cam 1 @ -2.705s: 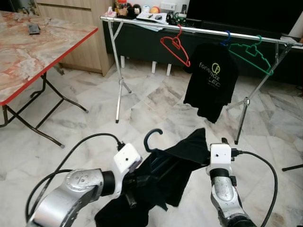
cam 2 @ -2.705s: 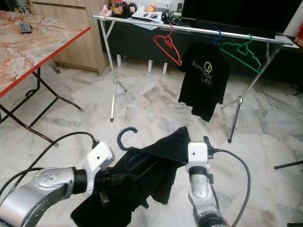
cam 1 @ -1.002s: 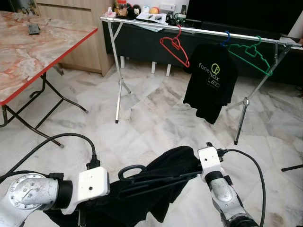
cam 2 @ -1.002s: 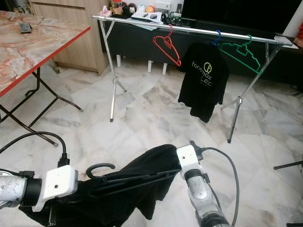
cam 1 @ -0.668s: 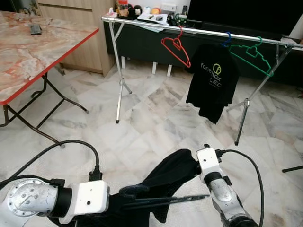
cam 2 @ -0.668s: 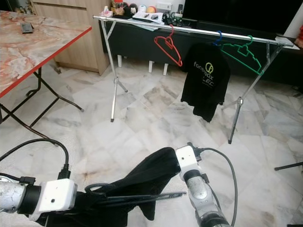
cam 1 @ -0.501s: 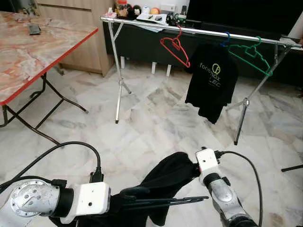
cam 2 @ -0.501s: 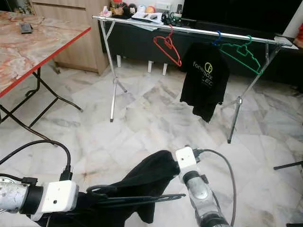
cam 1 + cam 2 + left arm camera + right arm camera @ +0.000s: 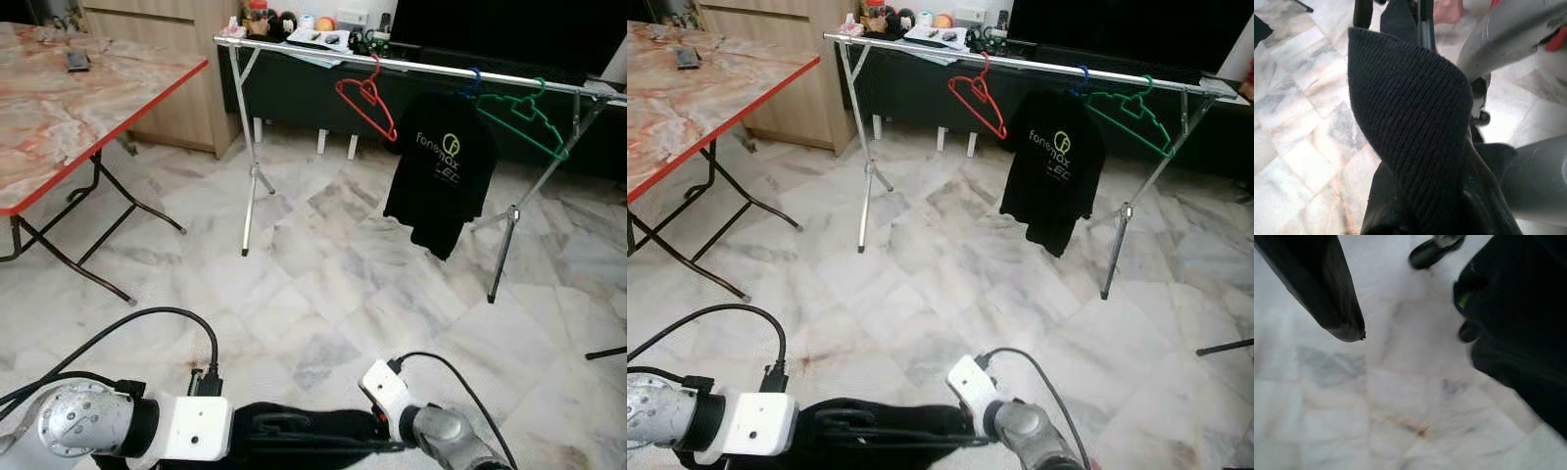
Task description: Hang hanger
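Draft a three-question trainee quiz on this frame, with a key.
1. True or false: the red hanger hangs empty on the rail.
2. What hangs between the red hanger and the green hanger? A) black T-shirt B) white towel C) blue jeans
3. Fill in: the red-edged table stands on the robot's ____ side.
Key: 1 true; 2 A; 3 left.

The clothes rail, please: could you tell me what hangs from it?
From the clothes rail hang a red hanger, a black printed T-shirt and a green hanger; the shirt covers its blue hanger's body.
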Tool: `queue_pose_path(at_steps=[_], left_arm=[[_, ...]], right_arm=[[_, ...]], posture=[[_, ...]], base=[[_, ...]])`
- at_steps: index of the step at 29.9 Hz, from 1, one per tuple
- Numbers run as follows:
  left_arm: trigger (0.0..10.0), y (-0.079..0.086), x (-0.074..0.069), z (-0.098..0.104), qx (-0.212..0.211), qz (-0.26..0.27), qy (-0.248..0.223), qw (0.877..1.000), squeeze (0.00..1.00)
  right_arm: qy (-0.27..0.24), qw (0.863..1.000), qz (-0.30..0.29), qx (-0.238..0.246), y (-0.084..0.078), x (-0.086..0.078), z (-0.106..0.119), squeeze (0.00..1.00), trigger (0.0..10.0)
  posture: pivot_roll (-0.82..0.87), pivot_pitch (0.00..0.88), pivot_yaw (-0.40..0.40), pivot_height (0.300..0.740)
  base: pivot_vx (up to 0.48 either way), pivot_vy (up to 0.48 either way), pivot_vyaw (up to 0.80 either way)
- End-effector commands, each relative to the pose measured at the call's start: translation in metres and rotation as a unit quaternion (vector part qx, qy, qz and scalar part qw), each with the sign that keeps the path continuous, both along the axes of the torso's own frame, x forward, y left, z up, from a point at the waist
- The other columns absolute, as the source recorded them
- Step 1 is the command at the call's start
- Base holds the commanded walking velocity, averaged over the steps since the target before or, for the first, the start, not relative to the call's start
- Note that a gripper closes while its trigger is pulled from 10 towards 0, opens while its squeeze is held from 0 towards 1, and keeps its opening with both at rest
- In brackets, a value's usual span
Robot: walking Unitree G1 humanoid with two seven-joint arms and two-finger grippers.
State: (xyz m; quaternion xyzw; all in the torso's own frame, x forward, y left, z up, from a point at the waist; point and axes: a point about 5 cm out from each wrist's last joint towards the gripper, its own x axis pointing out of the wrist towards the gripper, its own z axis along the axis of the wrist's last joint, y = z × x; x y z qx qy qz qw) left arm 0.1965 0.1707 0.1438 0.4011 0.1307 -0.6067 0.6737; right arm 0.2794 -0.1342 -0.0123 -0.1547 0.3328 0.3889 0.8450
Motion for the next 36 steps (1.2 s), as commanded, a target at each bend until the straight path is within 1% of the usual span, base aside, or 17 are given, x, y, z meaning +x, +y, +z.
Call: queue_pose_path(at_steps=[1, 7, 8, 13, 18, 19, 21, 22, 23, 24, 25, 27, 28, 30, 32, 33, 36], left_arm=[[10.0, 0.001, 0.0, -0.005, 0.012, -0.001, -0.007, 1.0, 0.0], [10.0, 0.003, 0.004, -0.013, 0.035, 0.008, -0.021, 0.999, 0.0], [10.0, 0.002, 0.006, -0.016, 0.033, 0.017, -0.027, 0.999, 0.0], [10.0, -0.002, 0.009, -0.022, 0.026, 0.025, -0.038, 0.999, 0.0], [10.0, -0.002, 0.012, -0.028, 0.039, 0.022, -0.055, 0.997, 0.0], [10.0, -0.002, 0.013, -0.03, 0.038, 0.027, -0.055, 0.997, 0.0], [10.0, -0.001, 0.014, -0.03, 0.031, 0.039, -0.051, 0.997, 0.0], [10.0, -0.003, 0.017, -0.03, 0.004, 0.066, -0.042, 0.997, 0.0], [10.0, -0.005, 0.019, -0.028, -0.034, 0.088, -0.033, 0.995, 0.0], [10.0, -0.005, 0.019, -0.028, -0.034, 0.088, -0.033, 0.995, 0.0], [10.0, -0.009, 0.018, -0.023, -0.078, 0.093, -0.024, 0.992, 0.0], [10.0, -0.01, 0.017, -0.02, -0.093, 0.091, -0.022, 0.991, 0.0], [10.0, -0.013, 0.009, -0.016, -0.123, 0.073, 0.006, 0.99, 0.0], [10.0, -0.015, -0.008, -0.018, -0.111, 0.027, 0.064, 0.991, 0.0], [10.0, -0.015, -0.011, -0.019, -0.106, 0.019, 0.073, 0.991, 0.0], [10.0, -0.013, -0.017, -0.021, -0.081, -0.003, 0.088, 0.993, 0.0], [10.0, -0.011, -0.018, -0.02, -0.059, -0.02, 0.094, 0.994, 0.0]], right_arm=[[0.036, 0.999, 0.016, -0.016, -0.008, -0.011, -0.009, 0.0, 10.0], [0.066, 0.998, -0.001, -0.009, -0.018, -0.017, -0.013, 0.0, 10.0], [0.072, 0.997, -0.031, 0.022, -0.018, -0.015, -0.012, 0.0, 10.0], [0.077, 0.989, -0.089, 0.093, -0.016, -0.007, -0.004, 0.0, 10.0], [0.076, 0.979, -0.139, 0.129, -0.011, -0.002, -0.002, 0.0, 10.0], [0.064, 0.992, -0.105, 0.043, -0.014, -0.008, -0.009, 0.0, 10.0], [0.044, 0.997, -0.053, -0.04, -0.018, -0.013, -0.015, 0.0, 10.0], [0.036, 0.997, -0.037, -0.059, -0.019, -0.014, -0.016, 0.0, 10.0], [0.032, 0.997, -0.045, -0.054, -0.018, -0.013, -0.015, 0.0, 10.0], [0.032, 0.997, -0.045, -0.054, -0.018, -0.013, -0.015, 0.0, 10.0], [0.023, 0.997, -0.034, -0.071, -0.016, -0.012, -0.015, 0.0, 10.0], [0.019, 0.996, -0.027, -0.081, -0.015, -0.011, -0.015, 0.0, 10.0], [0.001, 0.994, -0.003, -0.114, -0.014, -0.01, -0.014, 0.0, 10.0], [-0.03, 0.989, 0.012, -0.146, -0.009, -0.007, -0.013, 0.0, 10.0], [-0.035, 0.988, 0.012, -0.15, -0.008, -0.006, -0.013, 0.0, 10.0], [-0.051, 0.987, 0.012, -0.15, -0.001, -0.004, -0.012, 0.0, 10.0], [-0.065, 0.987, 0.002, -0.149, 0.009, -0.002, -0.011, 0.0, 10.0]], posture=[[0.21, 0.13, -0.079, 0.74], [0.2, 0.133, -0.078, 0.74], [0.2, 0.134, -0.078, 0.74], [0.2, 0.133, -0.077, 0.74], [0.2, 0.132, -0.077, 0.74], [0.2, 0.131, -0.075, 0.74], [0.2, 0.131, -0.075, 0.74], [0.2, 0.131, -0.076, 0.74], [0.2, 0.131, -0.075, 0.74], [0.2, 0.131, -0.075, 0.74], [0.2, 0.131, -0.075, 0.74], [0.2, 0.131, -0.077, 0.74], [0.2, 0.131, -0.078, 0.74], [0.2, 0.132, -0.08, 0.74], [0.2, 0.132, -0.08, 0.74], [0.2, 0.131, -0.079, 0.74], [0.2, 0.13, -0.079, 0.74]], base=[[0.0, 0.0, 0.0], [0.0, 0.0, 0.0], [0.0, 0.0, 0.0], [0.0, 0.0, 0.0], [0.0, 0.0, 0.0], [0.0, 0.0, 0.0], [0.0, 0.0, 0.0], [0.0, 0.0, 0.0], [0.0, 0.0, 0.0], [0.0, 0.0, 0.0], [0.0, 0.0, 0.0], [0.0, 0.0, 0.0], [0.0, 0.0, 0.0], [0.0, 0.0, 0.0], [0.0, 0.0, 0.0], [0.0, 0.0, 0.0], [0.0, 0.0, 0.0]])
